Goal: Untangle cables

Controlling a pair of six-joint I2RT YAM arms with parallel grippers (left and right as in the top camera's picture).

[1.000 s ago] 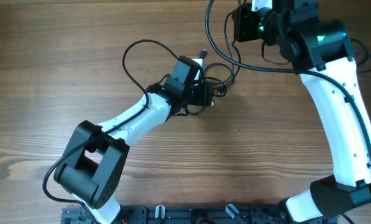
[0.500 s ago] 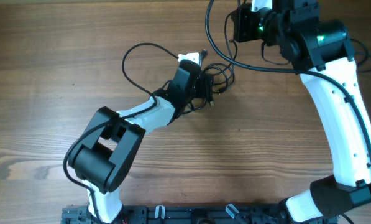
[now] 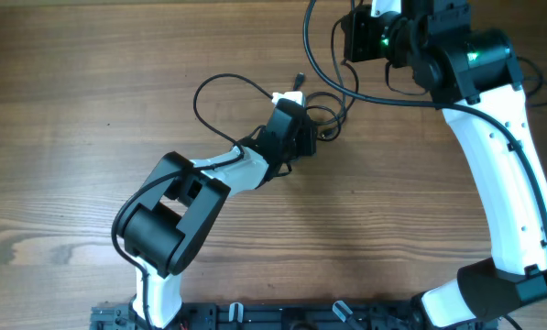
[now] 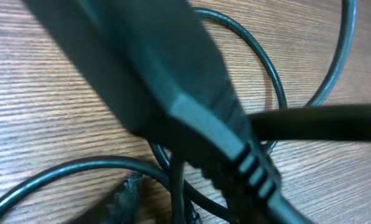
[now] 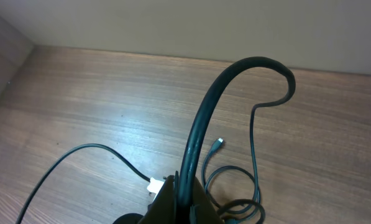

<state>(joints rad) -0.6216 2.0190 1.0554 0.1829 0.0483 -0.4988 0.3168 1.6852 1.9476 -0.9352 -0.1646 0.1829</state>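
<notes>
- Your left gripper (image 3: 300, 131) is low over the knot of thin black flexible cables (image 3: 326, 112). This knot lies on the brown wooden table (image 3: 81, 101), near the middle and a little to the far side, between the two arms.
- In the left wrist view, one dark finger (image 4: 185, 87) with a ribbed pad crosses the picture, very close and blurred. Some cable strands pass under it on the wood.
- From these views you cannot tell if the left jaws are released or already clenched on a strand. The second finger is not clearly seen.
- Your right gripper (image 5: 180, 200) is clenched and stands high above the table at the far right side.
- A raised black cord (image 5: 201, 118) comes out from between the right fingers, so this gripper is grasping it. The cord makes an arch and then goes down, looking thinner, to the knot.
- A small white camera block (image 3: 289, 97) is part of the left gripper, on its far side.
- A long loop of the left arm's own camera cable goes out to the left of the knot, raised above the table, and ends at this white block.
- One small silvery plug end (image 5: 217, 144) lies free on the wood just beyond the knot, apart from the white block.
</notes>
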